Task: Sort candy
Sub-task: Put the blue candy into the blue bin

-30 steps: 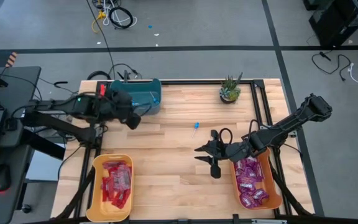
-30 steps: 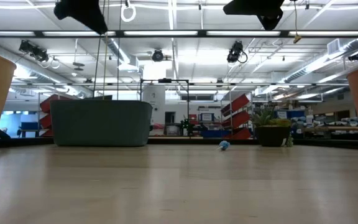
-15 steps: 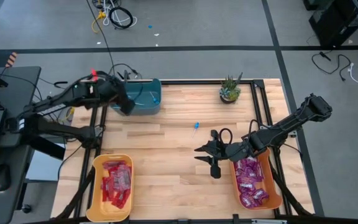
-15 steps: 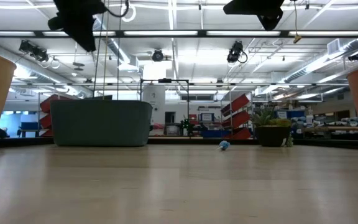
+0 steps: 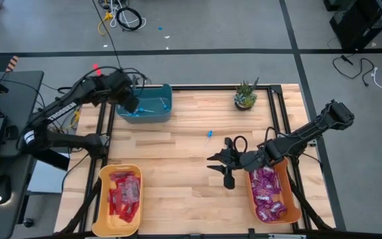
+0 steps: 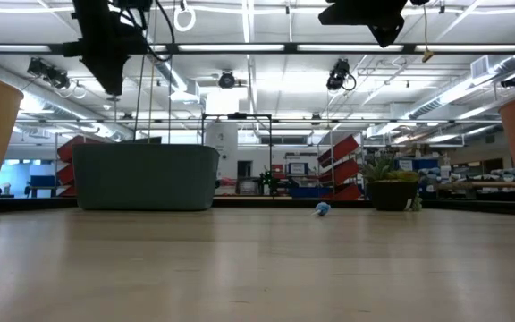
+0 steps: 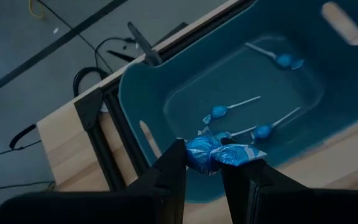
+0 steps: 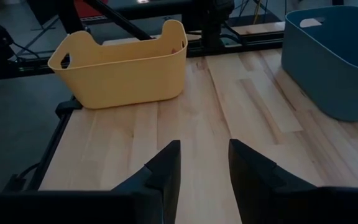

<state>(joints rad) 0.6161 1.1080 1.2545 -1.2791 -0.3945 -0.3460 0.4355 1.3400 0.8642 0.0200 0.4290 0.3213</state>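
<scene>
While the left hand point(image 7: 204, 163) hangs above the teal bin point(image 5: 146, 105) at the table's point(image 5: 178, 199) far left corner, its two dark fingers are pinched narrowly on a blue lollipop point(image 7: 213, 152), whose crinkled wrapper bulges out between them. Four more blue lollipops point(image 7: 241, 106) on thin white sticks lie on the floor of that bin beneath it, three close together and one apart. A single blue lollipop point(image 5: 208, 137) lies alone on the bare wood near the middle of the table, between the teal bin and the right arm.

Over the near right part of the table, the right hand point(image 5: 219, 167) hovers just beside the orange bin point(image 5: 290, 199), its fingers parted with a clear gap and nothing between them. That bin is heaped with shiny purple-magenta packets point(image 5: 266, 194). At the near left corner the yellow bin point(image 5: 103, 199) holds a pile of flat red packets point(image 5: 124, 194). A small potted plant point(image 5: 245, 95) stands near the far edge, well apart from both hands.
</scene>
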